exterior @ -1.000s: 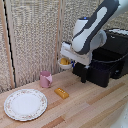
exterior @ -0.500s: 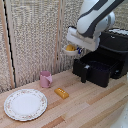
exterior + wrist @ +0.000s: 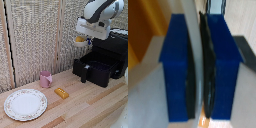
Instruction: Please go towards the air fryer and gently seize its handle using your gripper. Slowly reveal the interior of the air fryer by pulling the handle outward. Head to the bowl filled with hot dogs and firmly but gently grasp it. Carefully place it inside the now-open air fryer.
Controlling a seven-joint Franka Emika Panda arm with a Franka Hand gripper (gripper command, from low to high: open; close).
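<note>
The gripper had its jaws clamped on the rim of the bowl, held in the air above and slightly to the exterior view's left of the air fryer, whose drawer stood pulled out with the handle facing forward. A tilt on the way down could have spilled the hot dogs, or the bowl could have clipped the drawer's front wall and slipped from such an edge grip. No brand, label or writing could be read.

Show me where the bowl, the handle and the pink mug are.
bowl (image 3: 80, 42), exterior view, on its white side.
handle (image 3: 84, 74), exterior view, on the bar's middle.
pink mug (image 3: 46, 79), exterior view, on its body.
</note>
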